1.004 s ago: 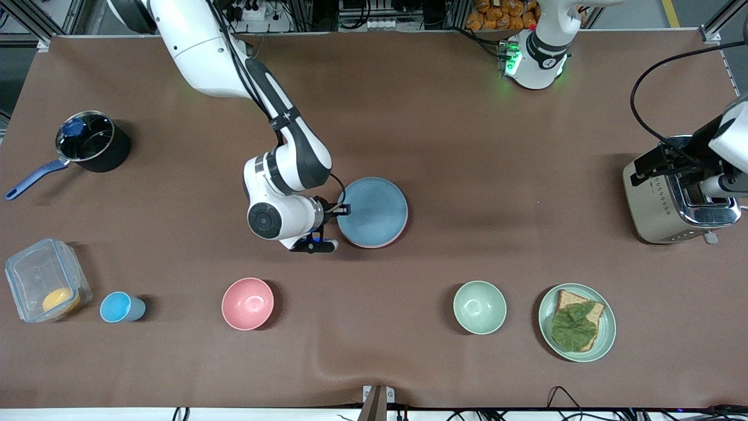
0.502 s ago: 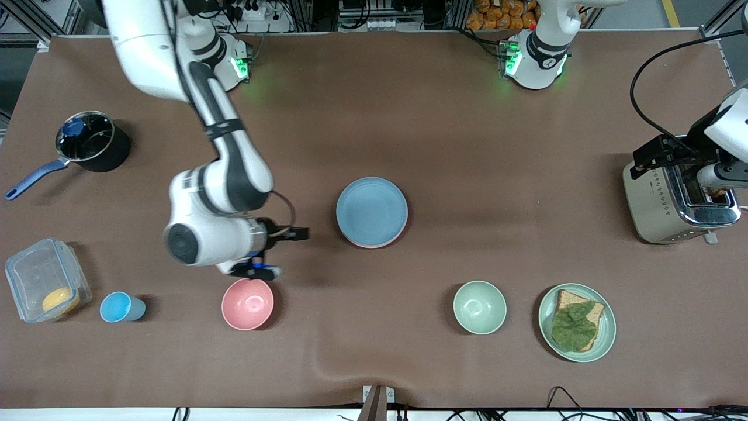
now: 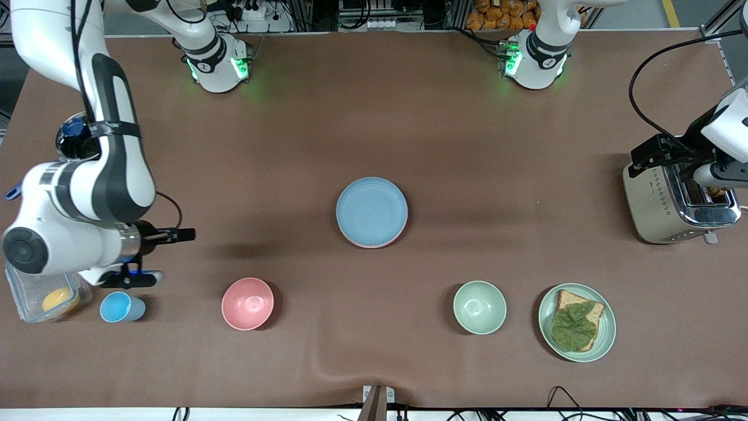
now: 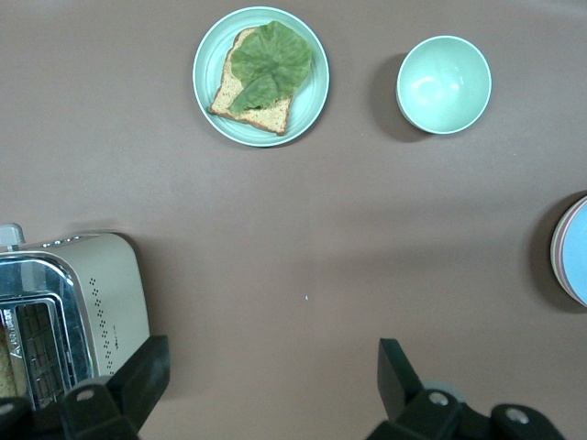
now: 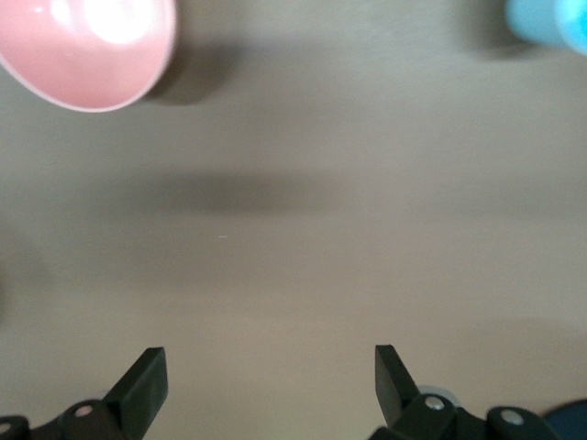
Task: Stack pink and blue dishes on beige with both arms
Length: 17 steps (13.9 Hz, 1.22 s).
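Note:
The blue dish lies at the table's middle, on top of the pink dish, of which only a thin rim shows. The beige one is hidden under them. The stack's edge also shows in the left wrist view. My right gripper hangs open and empty over bare table near the right arm's end, close to the blue cup; its wrist view shows the gripper above bare cloth. My left gripper waits open and empty over the toaster; the gripper holds nothing.
A pink bowl, a green bowl and a green plate with bread and a leaf stand near the front edge. A clear box and a pot sit at the right arm's end.
The right gripper let go of the blue dish's rim, opened, and swung away toward the right arm's end of the table. The blue dish stayed on the stack. The left arm barely moved.

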### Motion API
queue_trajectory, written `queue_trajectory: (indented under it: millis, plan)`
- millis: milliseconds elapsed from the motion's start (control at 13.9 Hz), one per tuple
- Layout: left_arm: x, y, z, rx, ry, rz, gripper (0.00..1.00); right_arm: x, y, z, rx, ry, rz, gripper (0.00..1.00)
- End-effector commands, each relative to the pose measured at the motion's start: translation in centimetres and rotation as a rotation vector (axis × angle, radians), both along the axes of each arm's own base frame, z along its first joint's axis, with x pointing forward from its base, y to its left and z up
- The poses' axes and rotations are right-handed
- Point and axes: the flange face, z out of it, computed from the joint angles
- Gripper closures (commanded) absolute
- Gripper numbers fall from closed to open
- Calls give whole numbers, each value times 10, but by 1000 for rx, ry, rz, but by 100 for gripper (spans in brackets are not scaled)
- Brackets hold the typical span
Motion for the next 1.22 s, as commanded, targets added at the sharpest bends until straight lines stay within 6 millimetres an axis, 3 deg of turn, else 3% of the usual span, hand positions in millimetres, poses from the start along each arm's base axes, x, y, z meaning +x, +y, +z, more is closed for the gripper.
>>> queue_trajectory:
  millis: [0,143,287,430,717,933,1148]
  plan:
    - [-4,0,4,20,4,-27,0,-13,-13,70,-62,-86,24,0]
    - [-5,0,3,20,5,-27,0,-33,-26,124,-68,-159,6,0]
    - [-5,0,3,20,5,-27,0,-66,-42,193,-59,-258,-20,0]
    - [-5,0,3,20,5,-27,0,-86,-51,234,-51,-318,-33,0]
    - [-4,-3,7,20,-2,-24,0,-115,-65,231,-50,-256,-86,0]
    - [-4,-8,9,20,-5,-32,0,-113,-46,231,-76,-257,-47,0]
    - [-4,-10,8,20,-4,-34,0,-108,-44,232,-79,-260,-42,0]
